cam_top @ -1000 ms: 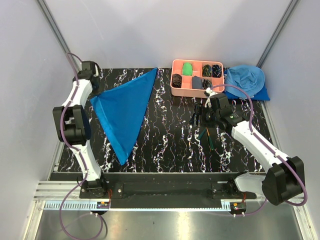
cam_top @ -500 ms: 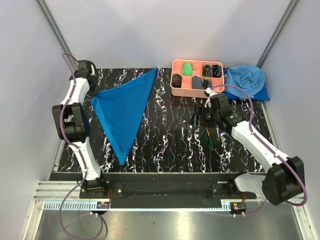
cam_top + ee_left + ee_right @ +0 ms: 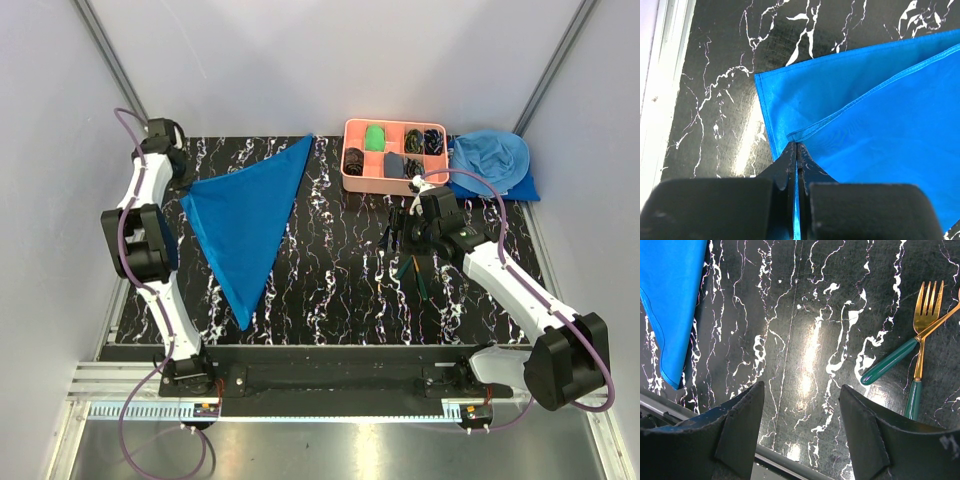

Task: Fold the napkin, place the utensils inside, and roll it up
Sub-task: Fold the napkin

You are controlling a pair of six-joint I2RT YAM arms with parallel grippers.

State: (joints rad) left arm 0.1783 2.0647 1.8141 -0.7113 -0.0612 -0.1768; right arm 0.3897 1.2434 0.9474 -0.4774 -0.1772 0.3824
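The royal-blue napkin (image 3: pixel 245 225) lies folded into a triangle on the left half of the black marbled table; in the left wrist view two hemmed layers of the napkin (image 3: pixel 880 110) overlap at its left corner. My left gripper (image 3: pixel 181 186) is shut on that corner, and a blue strip shows between its closed fingertips (image 3: pixel 792 152). The utensils (image 3: pixel 418 275) lie crossed to the right of centre: a gold-headed fork (image 3: pixel 926 305) and the spoon's green handle (image 3: pixel 890 361). My right gripper (image 3: pixel 801 387) hovers open just left of them, holding nothing.
A pink compartment tray (image 3: pixel 347 170) with small dark and green items stands at the back. A sky-blue cloth heap (image 3: pixel 492 158) lies at the back right. Grey walls close in on both sides, and the table's near edge (image 3: pixel 790 460) shows under the right gripper.
The left arm's wrist has drawn back toward the far left corner while keeping hold of the napkin's corner. The napkin's outline has barely shifted. The right arm has not moved.
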